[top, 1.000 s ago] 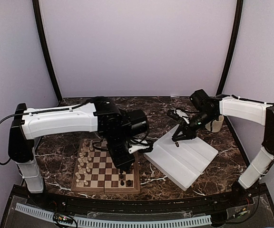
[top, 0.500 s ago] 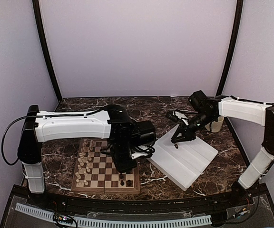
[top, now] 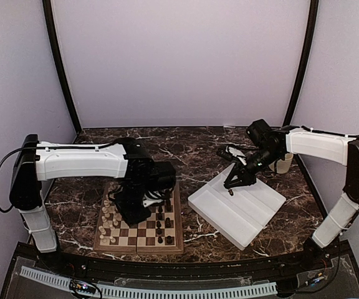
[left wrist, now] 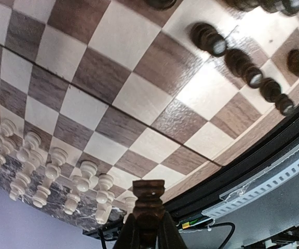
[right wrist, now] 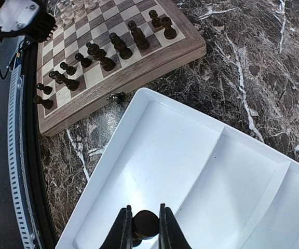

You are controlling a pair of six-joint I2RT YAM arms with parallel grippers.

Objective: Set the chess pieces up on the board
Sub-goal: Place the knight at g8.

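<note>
Our left gripper [left wrist: 148,222], clamping a dark rook [left wrist: 148,194], swings back over the board [left wrist: 123,98] for placing; our right gripper [right wrist: 144,218] pinches another dark piece [right wrist: 146,226].

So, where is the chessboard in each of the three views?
Top external: chessboard lower left of centre, under the left arm.
Left wrist: it fills most of the picture.
Right wrist: upper left, beside the white tray.
Shared landmark: the dark chess pieces along one edge.

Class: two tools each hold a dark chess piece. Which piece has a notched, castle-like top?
The piece in the left tool: squared, notched crown; the piece in the right tool has a rounded top.
</note>
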